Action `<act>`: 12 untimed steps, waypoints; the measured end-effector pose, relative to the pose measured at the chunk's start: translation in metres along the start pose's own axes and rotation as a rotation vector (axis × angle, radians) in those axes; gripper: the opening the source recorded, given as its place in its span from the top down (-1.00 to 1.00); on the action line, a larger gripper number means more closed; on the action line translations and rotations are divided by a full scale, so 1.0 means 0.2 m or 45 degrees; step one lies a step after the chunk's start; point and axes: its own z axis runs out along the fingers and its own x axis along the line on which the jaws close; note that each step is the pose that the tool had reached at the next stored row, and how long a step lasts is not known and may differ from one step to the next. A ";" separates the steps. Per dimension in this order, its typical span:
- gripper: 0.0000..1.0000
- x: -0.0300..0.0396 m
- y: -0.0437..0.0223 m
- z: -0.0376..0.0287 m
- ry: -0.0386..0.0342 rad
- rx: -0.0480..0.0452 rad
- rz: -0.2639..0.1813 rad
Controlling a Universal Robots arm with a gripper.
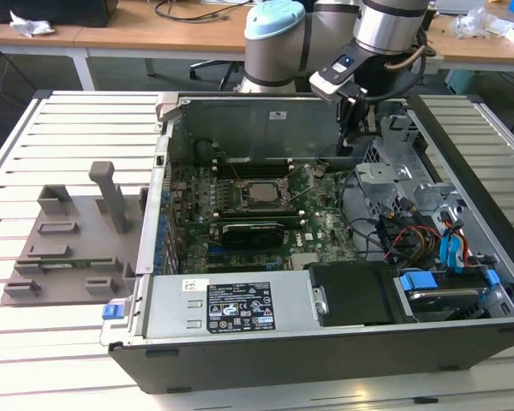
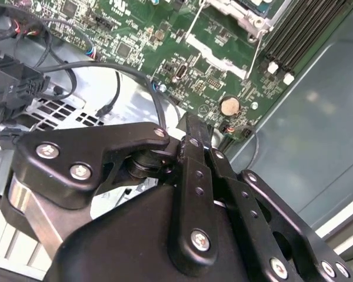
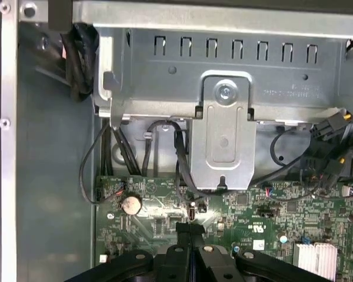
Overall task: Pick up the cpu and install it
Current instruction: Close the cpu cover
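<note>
- We are looking at a white slatted tabletop (image 1: 68,111) that is carrying an open computer case (image 1: 325,360), which is lying on its side with its inside facing up.
- The arm (image 1: 278,43) is reaching down from the far side into the case's far right part, as the exterior view shows it.
- A grey plastic holder tray (image 1: 68,257) is lying on the tabletop just beside the case, on the exterior view's left.
- The green motherboard (image 1: 321,231) is covering the floor of the case; we are seeing it in both wrist views too (image 2: 135,35) (image 3: 253,217).
- The gripper (image 1: 345,151) is hanging above the far right edge of the motherboard, near a grey metal bracket (image 3: 223,135). In both wrist views (image 2: 191,126) (image 3: 191,230) its black fingers (image 3: 182,235) are pressing together, and we are seeing nothing between them.
- The cpu (image 1: 259,191) is sitting in the black socket frame (image 1: 240,205) near the middle of the motherboard, silver top facing up. It is well apart from the gripper, toward the exterior view's left of it.
- A round coin battery (image 3: 130,204) is sitting on the motherboard near the fingertips (image 2: 228,106).
</note>
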 end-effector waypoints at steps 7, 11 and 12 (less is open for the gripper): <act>0.79 0.004 0.003 0.087 0.0004 0.000 0.000; 0.79 0.006 0.003 0.124 0.0019 0.000 0.000; 0.79 0.006 0.004 0.134 0.0022 0.000 0.000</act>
